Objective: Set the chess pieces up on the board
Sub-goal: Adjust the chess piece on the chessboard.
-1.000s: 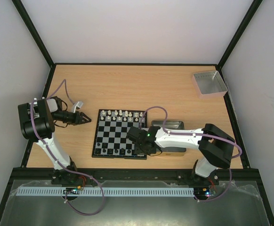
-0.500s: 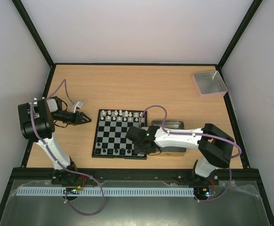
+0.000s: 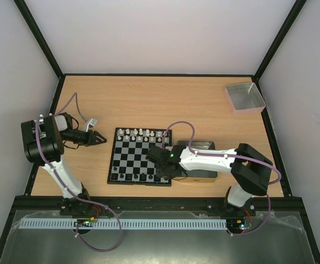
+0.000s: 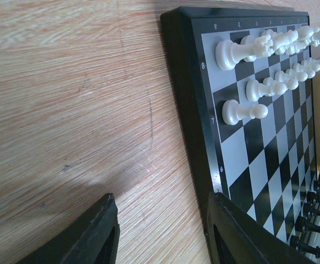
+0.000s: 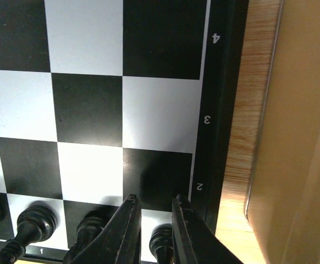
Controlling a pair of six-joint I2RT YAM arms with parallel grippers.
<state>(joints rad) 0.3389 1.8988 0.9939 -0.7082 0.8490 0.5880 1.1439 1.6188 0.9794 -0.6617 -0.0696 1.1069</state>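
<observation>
The board point(image 3: 130, 159) lies mid-table, also seen in the left wrist view point(image 4: 259, 165) and the right wrist view point(image 5: 88, 110). White chess pieces point(image 3: 141, 132) fill its far rows point(image 4: 242, 52). Black chess pieces point(image 3: 132, 176) line the near row point(image 5: 33, 220). My right gripper point(image 3: 164, 166) hovers over the board's near right corner. Its jaws point(image 5: 154, 199) stand a narrow gap apart with nothing between the tips. A black piece point(image 5: 161, 239) stands on the corner square below them. My left gripper point(image 3: 102, 138) rests left of the board, open point(image 4: 163, 201) over bare wood.
A gold-rimmed tin point(image 3: 196, 146) sits against the board's right side under my right arm, its wall close by point(image 5: 297, 137). A grey square tray point(image 3: 244, 97) stands at the far right corner. Black frame posts edge the table.
My right gripper has drifted a little left and away from the near edge, over the board. The left arm has not moved.
</observation>
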